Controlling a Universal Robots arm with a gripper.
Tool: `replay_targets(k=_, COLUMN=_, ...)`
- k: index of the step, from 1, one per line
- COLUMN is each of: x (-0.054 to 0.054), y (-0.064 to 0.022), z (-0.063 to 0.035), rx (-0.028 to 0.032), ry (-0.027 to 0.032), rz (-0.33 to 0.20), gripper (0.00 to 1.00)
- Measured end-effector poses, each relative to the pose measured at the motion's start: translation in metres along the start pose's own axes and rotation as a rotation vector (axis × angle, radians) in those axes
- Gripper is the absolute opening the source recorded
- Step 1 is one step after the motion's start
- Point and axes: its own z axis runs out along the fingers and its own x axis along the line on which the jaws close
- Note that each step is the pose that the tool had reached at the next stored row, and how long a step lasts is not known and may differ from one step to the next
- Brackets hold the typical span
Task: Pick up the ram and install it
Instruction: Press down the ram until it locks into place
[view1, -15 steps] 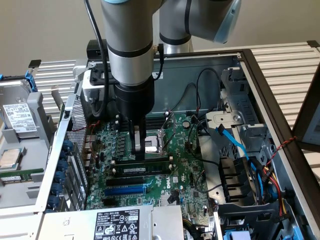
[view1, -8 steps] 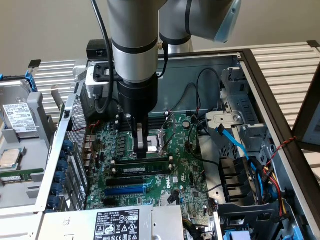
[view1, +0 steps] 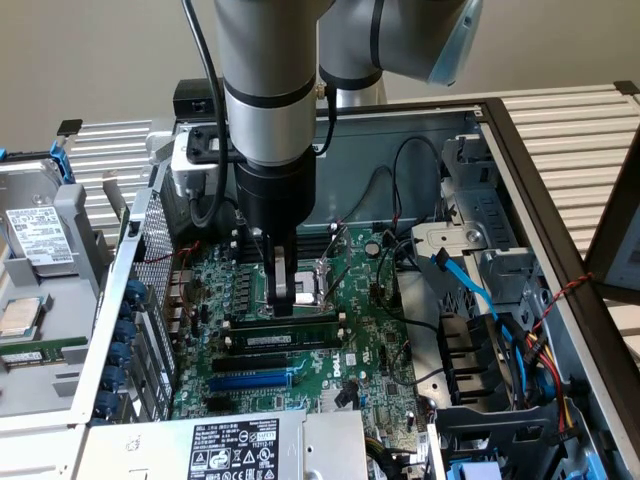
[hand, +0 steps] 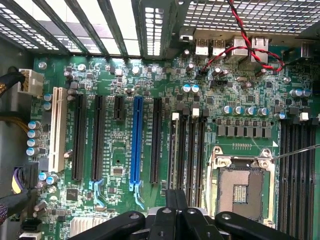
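Observation:
The ram (view1: 300, 321) is a thin green stick standing on edge in a black memory slot on the green motherboard (view1: 372, 335), inside the open computer case. My gripper (view1: 283, 300) points straight down with its dark fingers shut together, tips just at the ram's upper edge near its middle. I cannot tell whether they touch. In the wrist view the shut gripper (hand: 176, 197) sits over the ram (hand: 173, 150), seen edge-on in the first slot of a row of parallel black slots.
The CPU socket (hand: 242, 182) lies open beside the memory slots. A blue expansion slot (hand: 135, 140) and black ones lie on the other side. Blue and black cables (view1: 465, 285) crowd the drive cage on the exterior view's right. A power supply (view1: 235, 445) borders the near edge.

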Motion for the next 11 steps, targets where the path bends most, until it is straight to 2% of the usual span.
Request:
replay_targets(k=4, x=0.0000, y=0.0000, z=0.0000, rx=0.0000, ry=-0.0029, rz=0.000, gripper=0.11)
replay_targets(k=11, x=0.0000, y=0.0000, z=0.0000, rx=0.0000, ry=-0.0032, rz=0.000, gripper=0.11)
